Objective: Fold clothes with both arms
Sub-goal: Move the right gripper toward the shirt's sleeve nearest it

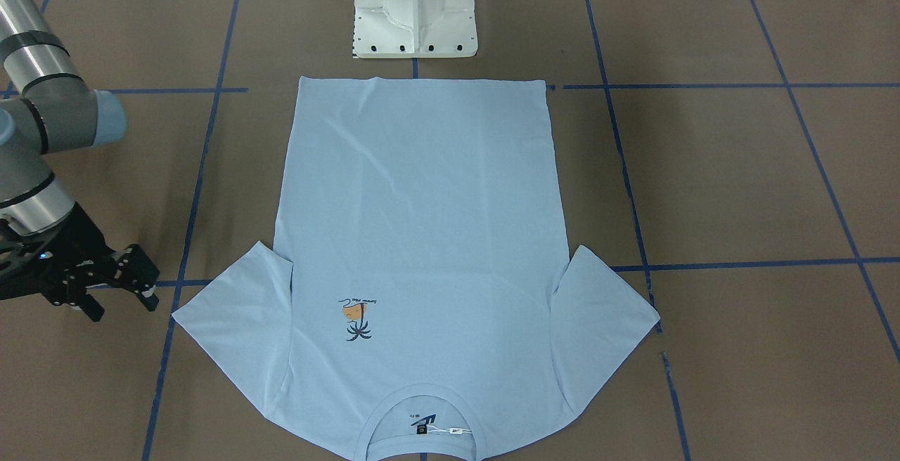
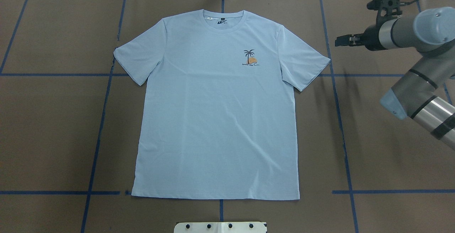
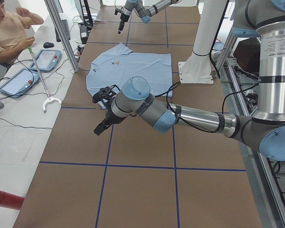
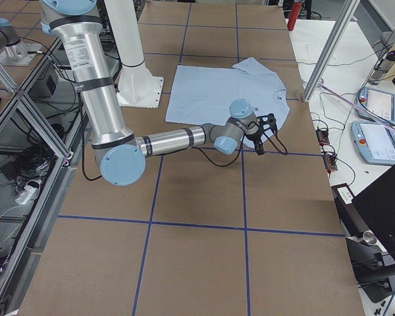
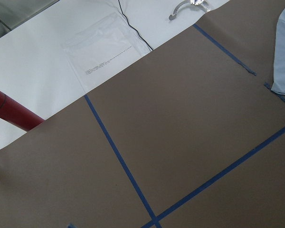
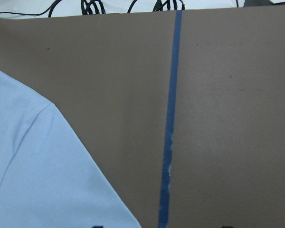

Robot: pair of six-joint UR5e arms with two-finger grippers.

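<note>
Smooth blue T-shirt lies flat on brown paper; right hand released, left hand open and empty.

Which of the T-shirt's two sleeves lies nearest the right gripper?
The sleeve on the palm print side of the T-shirt; the right gripper is just outside its hem, while the other sleeve lies beyond the chest, far off.
</note>
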